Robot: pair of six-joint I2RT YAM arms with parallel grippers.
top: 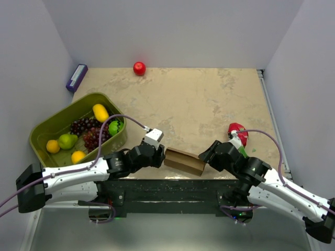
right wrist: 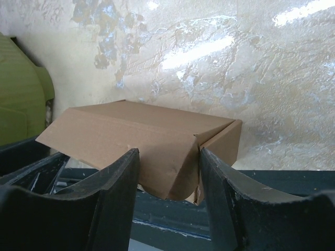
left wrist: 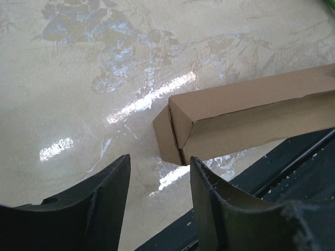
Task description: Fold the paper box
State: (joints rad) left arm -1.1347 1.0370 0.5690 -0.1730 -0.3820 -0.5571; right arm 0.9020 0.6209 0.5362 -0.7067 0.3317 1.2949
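Observation:
The paper box (top: 184,161) is a slim brown cardboard box lying at the table's near edge, between my two grippers. My left gripper (top: 160,156) stands open just short of the box's left end (left wrist: 172,137), and nothing is between its fingers (left wrist: 112,180). My right gripper (top: 207,156) is at the box's right end. In the right wrist view the rounded end flap (right wrist: 172,167) bulges between the fingers (right wrist: 220,178), and both jaws are against it. The box's top panel (right wrist: 141,123) runs off to the left.
An olive-green basket (top: 49,125) of fruit stands at the left, its wall (right wrist: 21,89) also in the right wrist view. A red ball (top: 139,68) and a purple block (top: 77,77) lie at the back. A red and green object (top: 238,134) sits beside the right arm. The dark table edge (top: 167,185) runs under the box.

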